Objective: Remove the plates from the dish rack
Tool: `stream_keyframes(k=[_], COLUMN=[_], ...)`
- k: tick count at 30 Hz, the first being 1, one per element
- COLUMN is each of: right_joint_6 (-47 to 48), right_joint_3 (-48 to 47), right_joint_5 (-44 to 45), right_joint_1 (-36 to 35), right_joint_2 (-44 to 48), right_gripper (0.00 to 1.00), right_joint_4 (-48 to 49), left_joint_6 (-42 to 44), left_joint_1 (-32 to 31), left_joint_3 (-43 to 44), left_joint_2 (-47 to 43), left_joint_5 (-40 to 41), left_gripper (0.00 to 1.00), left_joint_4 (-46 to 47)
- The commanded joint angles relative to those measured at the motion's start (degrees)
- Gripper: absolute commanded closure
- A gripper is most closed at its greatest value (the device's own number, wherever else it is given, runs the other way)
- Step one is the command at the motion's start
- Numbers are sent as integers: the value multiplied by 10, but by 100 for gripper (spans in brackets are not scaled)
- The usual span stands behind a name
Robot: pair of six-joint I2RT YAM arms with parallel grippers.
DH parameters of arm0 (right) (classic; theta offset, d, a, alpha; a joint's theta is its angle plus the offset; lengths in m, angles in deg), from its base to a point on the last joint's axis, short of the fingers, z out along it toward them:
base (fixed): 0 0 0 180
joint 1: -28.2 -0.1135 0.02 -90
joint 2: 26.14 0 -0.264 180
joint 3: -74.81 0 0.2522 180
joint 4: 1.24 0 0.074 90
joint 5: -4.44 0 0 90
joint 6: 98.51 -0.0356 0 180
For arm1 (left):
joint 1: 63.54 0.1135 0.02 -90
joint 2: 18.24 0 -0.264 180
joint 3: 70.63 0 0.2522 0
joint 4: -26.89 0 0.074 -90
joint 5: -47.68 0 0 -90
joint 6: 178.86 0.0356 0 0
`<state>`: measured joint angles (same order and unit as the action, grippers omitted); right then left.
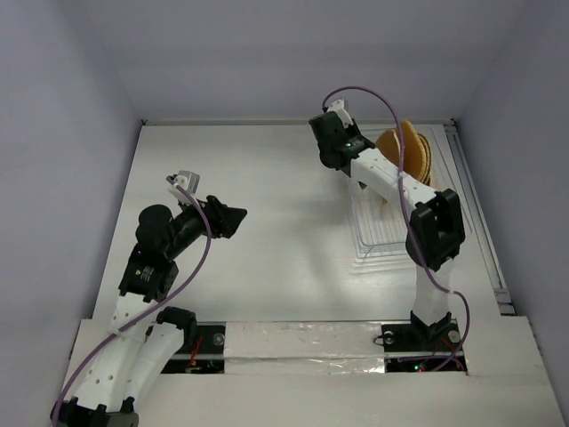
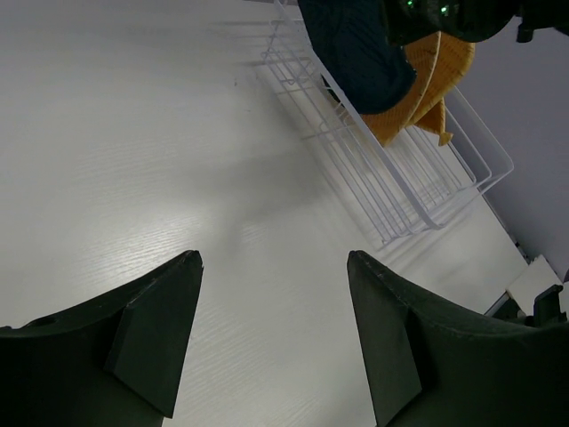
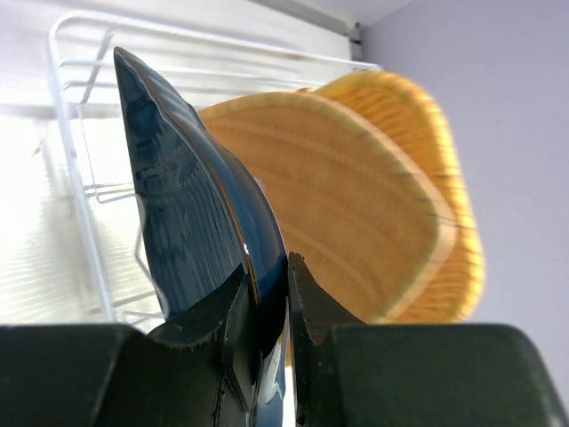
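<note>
While my right gripper [image 3: 267, 280] pinches the blue plate [image 3: 187, 196] at the rack [image 1: 384, 238] by the right edge of the desk [image 1: 267, 178], I judge nothing unloaded: no plate lies out. The tan plates [image 3: 356, 213] wait behind. My left gripper [image 2: 274, 267] hangs spread, empty.

The right gripper [image 3: 287, 271] has black fingers, and the plate between them is a glossy dark blue plate [image 3: 178, 196]. Just behind it, the other plates [image 3: 356, 222] are orange-tan with fine wood-like grain. The dish rack [image 2: 391, 178] looks white. The left gripper [image 2: 274, 262] is matte black, above a white, faintly grained table [image 2: 133, 133].
</note>
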<state>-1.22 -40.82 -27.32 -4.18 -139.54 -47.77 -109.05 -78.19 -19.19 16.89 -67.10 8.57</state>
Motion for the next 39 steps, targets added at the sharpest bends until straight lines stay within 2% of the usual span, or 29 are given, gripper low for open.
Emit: stream_keyframes(k=[1,8,11,14,15,17,18,20,21,24,31,39], right_joint_6=[-13,-72,-129,-184,-198,-230,-283,-304,-342,-421,-515,-596], right_joint_3=[-47,-12,10,60,75,115,136,153,163,189,133,83], right_joint_5=[33,-18,-86,-217,-286,-348,-406,-464,-521,-578,-611,-628], right_joint_1=[-11,-11,-11,-16,-16,-31,-39,-47,-47,-65,-109,-127], right_joint_2=[84,171,224,274,281,284,271,252,239,181,23,-94], right_gripper=[100,100,100,100,100,100,100,100,100,100,100,100], right_joint_4=[25,10,20,67,84,141,181,226,256,363,431,468], left_joint_6=[7,7,7,6,7,6,8,11,13,16,14,13], left_joint_1=[-2,-2,-2,-2,3,3,9,9,9,9,9,9], left_joint_3=[28,28,28,28,28,29,32,35,39,43,41,38], left_joint_2=[-4,-5,-4,-4,-6,-8,-10,-17,-26,-39,-33,-29], left_joint_5=[-1,2,2,2,3,6,10,17,27,51,40,31], left_gripper=[37,34,34,33,33,32,31,31,31,31,31,31], left_joint_4=[16,15,15,16,16,14,10,5,4,-5,2,5])
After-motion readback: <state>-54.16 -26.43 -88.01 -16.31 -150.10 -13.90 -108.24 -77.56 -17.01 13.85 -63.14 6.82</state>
